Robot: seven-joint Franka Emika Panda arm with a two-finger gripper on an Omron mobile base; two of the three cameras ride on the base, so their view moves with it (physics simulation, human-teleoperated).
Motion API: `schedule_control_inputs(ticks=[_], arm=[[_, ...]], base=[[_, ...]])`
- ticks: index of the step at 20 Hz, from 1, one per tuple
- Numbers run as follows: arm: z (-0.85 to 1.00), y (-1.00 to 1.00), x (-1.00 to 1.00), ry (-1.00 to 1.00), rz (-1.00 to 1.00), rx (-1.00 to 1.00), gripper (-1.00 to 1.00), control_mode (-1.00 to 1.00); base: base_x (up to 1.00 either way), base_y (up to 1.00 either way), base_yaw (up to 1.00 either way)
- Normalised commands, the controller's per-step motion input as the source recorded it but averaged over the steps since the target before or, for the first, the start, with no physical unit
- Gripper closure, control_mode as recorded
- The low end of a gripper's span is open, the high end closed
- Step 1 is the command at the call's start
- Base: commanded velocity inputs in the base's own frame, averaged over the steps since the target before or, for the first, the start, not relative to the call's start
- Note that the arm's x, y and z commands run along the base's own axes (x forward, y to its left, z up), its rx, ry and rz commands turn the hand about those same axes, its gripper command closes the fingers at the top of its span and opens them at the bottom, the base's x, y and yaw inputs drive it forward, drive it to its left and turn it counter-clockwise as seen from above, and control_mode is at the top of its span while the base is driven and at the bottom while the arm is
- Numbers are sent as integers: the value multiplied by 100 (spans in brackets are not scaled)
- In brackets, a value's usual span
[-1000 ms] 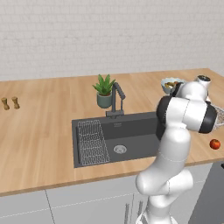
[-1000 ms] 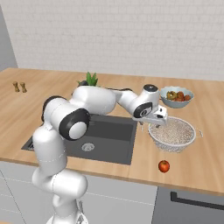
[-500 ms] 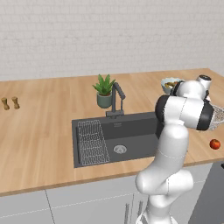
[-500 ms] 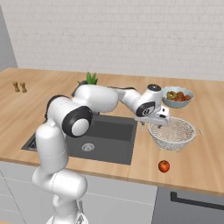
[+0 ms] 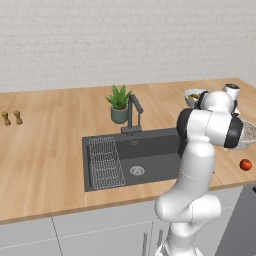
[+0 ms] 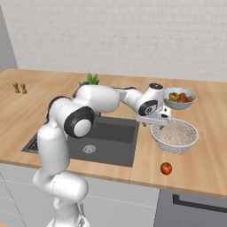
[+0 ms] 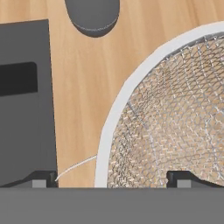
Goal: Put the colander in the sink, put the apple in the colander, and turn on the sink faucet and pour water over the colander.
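The colander, a round silvery wire-mesh bowl, stands on the wooden counter just right of the sink. My gripper hangs open over the colander's sink-side edge. In the hand view the white rim runs between my fingertips; one tip is outside the bowl and the other over the mesh. Nothing is gripped. The small red apple lies on the counter in front of the colander. The dark faucet stands behind the sink. Past my arm I see part of the colander and the apple.
A pale bowl of fruit pieces sits right behind the colander. A wire rack lies in the sink's left half, and a potted plant stands beside the faucet. Two small shakers are far left. A dark grey round object shows beyond the rim.
My hand has shifted a little at the colander's sink-side rim. The jaws stay open, and the colander and apple have not moved.
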Motion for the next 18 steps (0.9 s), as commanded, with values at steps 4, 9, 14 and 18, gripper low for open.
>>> schedule_control_inputs(ticks=[4, 9, 14, 18], arm=[[0, 0, -5, 0, 0, 0, -100, -100], [0, 1, -15, 0, 0, 0, -100, -100], [-5, 8, -9, 1, 0, 0, -100, -100], [-10, 14, 0, 3, 0, 0, -100, -100]], base=[[0, 0, 0], [0, 0, 0], [0, 0, 0], [0, 0, 0]])
